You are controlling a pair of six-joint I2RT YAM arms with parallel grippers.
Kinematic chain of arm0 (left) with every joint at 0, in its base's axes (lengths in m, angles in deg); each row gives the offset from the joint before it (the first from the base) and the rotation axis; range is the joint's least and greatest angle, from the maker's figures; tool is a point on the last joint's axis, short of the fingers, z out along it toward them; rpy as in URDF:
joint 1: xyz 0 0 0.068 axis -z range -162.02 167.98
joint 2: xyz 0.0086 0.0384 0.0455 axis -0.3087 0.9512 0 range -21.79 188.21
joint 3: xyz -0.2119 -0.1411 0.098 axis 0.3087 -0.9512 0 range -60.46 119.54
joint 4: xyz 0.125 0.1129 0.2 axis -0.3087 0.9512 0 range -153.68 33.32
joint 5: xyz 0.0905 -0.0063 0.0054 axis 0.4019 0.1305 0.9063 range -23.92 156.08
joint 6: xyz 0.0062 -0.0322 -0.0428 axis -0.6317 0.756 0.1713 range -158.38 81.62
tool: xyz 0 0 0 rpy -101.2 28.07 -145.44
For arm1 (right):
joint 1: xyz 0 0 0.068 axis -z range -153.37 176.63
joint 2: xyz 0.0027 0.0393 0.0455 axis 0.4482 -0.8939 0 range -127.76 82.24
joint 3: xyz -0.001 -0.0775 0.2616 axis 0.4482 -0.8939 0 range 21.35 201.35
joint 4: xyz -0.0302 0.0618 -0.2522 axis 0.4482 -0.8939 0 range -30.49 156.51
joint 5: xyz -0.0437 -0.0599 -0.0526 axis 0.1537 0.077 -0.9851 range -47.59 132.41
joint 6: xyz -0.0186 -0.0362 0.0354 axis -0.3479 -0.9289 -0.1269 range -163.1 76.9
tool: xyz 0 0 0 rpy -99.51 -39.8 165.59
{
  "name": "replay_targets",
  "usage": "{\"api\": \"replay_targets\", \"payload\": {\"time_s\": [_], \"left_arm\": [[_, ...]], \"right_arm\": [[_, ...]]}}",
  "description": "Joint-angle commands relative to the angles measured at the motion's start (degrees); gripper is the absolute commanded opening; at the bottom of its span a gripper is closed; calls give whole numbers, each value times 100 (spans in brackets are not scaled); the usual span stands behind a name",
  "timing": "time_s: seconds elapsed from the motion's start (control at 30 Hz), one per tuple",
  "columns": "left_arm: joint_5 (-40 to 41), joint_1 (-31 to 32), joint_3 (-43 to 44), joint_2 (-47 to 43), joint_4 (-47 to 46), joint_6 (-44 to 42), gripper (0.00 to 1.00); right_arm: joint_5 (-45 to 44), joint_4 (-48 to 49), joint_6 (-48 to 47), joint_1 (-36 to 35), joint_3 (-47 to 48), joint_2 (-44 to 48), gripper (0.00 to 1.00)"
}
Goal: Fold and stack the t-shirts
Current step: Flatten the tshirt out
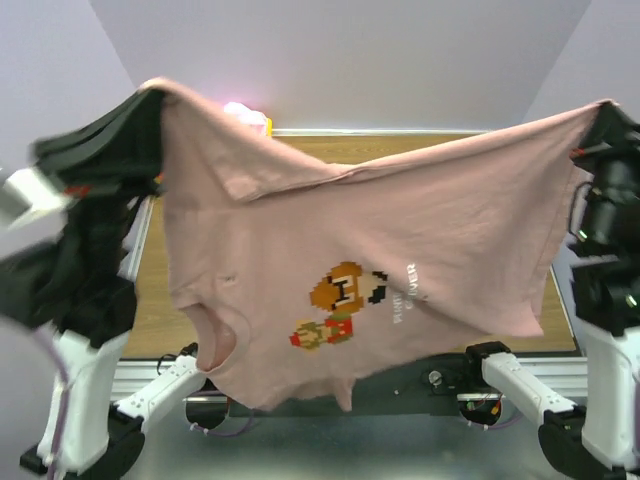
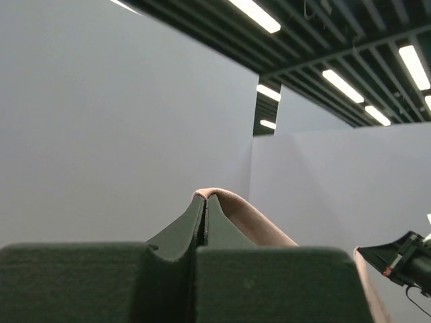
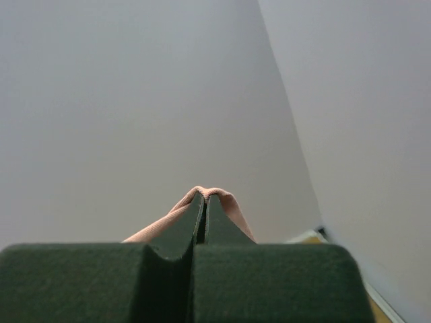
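Observation:
A dusty mauve-pink t-shirt (image 1: pixel 380 230) with a pixel-art print hangs spread in the air above the table, held up by both arms. My left gripper (image 1: pixel 155 88) is shut on its upper left corner, with pink cloth (image 2: pixel 236 208) pinched at the fingertips of my left gripper (image 2: pixel 205 196). At the upper right, my right gripper (image 1: pixel 606 108) is shut on the other corner, and a fold of cloth (image 3: pixel 229 200) wraps over the tips of my right gripper (image 3: pixel 205 195). The collar (image 1: pixel 215 335) hangs low at the lower left. Other t-shirts are hidden behind it.
A wooden table (image 1: pixel 150 300) lies under the hanging shirt, mostly covered from view. Something yellow and pink (image 1: pixel 250 115) peeks over the shirt's top edge at the back. Pale walls close in the back and sides.

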Motion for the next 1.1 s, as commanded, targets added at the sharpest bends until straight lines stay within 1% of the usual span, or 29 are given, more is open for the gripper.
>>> {"api": "replay_targets", "payload": {"time_s": [0.0, 0.03, 0.07, 0.1, 0.17, 0.2, 0.23, 0.27, 0.3, 0.33, 0.37, 0.4, 0.43, 0.47, 0.5, 0.53, 0.57, 0.6, 0.63, 0.7, 0.73, 0.77, 0.8, 0.83, 0.9, 1.07], "left_arm": [[-287, -34, -467, 1459, -482, 233, 0], [-287, -34, -459, 1740, -536, 233, 0], [-252, -34, -424, 2369, -562, 207, 0], [-191, -34, -345, 2715, -580, 154, 0], [-68, -34, 286, 3487, -388, 5, 0], [55, -34, 1106, 4379, 74, -143, 9], [82, -34, 1637, 4849, 392, -215, 23], [82, -34, 2225, 5324, 726, -285, 39], [56, -34, 3371, 6216, 1382, -364, 68], [-5, -34, 3887, 6625, 1641, -382, 82], [-119, -25, 4283, 7186, 1817, -391, 99], [-129, -7, 4557, 7340, 1941, -382, 99], [-120, 54, 4690, 7411, 1977, -391, 99], [-77, 107, 4605, 7403, 1960, -426, 99], [54, 159, 4404, 7194, 1908, -487, 99], [99, 221, 3723, 7018, 1681, -540, 98], [161, 326, 3272, 6564, 1513, -540, 99], [240, 388, 2798, 6315, 1103, -523, 98], [266, 441, 1871, 6095, 925, -505, 99], [415, 607, 1066, 5560, 625, -418, 98], [451, 652, 418, 5426, 589, -365, 98], [469, 704, 151, 5321, 597, -260, 99], [495, 809, -104, 5180, 589, -207, 99], [495, 880, -542, 5144, 580, -180, 98], [591, 1081, -1053, 5091, 571, -110, 98], [522, 1442, -1636, 5275, 378, 92, 99]], "right_arm": [[-1386, 236, -393, 29, -865, -1028, 0], [-1527, 429, -420, 29, -1075, -1195, 0], [-1772, 526, -463, 38, -1147, -1396, 0], [-1827, 588, -464, 55, -1165, -1773, 1], [-1880, 677, -455, 117, -1000, -2249, 0], [-1950, 677, -464, 152, -903, -2703, 1], [-1959, 677, -473, 161, -788, -2899, 4], [-1968, 686, -534, 187, -692, -3075, 13], [-1968, 677, -586, 214, -491, -3260, 40], [-1968, 677, -613, 240, -428, -3523, 54], [-1977, 677, -709, 249, -340, -3639, 88], [-1977, 668, -745, 249, -339, -3701, 97], [-1968, 642, -736, 258, -365, -3710, 100], [-1933, 642, -719, 249, -444, -3658, 100], [-1811, 642, -693, 258, -532, -3588, 100], [-1723, 650, -640, 249, -767, -3483, 100], [-1496, 642, -518, 249, -883, -3290, 100], [-1346, 642, -464, 240, -1006, -3175, 100], [-1153, 633, -386, 240, -1172, -3069, 100], [-697, 615, -61, 249, -1726, -2737, 100], [-520, 607, 45, 249, -1910, -2656, 100], [-361, 589, 272, 249, -2313, -2568, 100], [-55, 589, 396, 240, -2491, -2454, 100], [87, 589, 493, 249, -2658, -2427, 100], [377, 589, 774, 240, -3124, -2409, 100], [783, 598, 1231, 249, -3749, -2549, 100]]}}
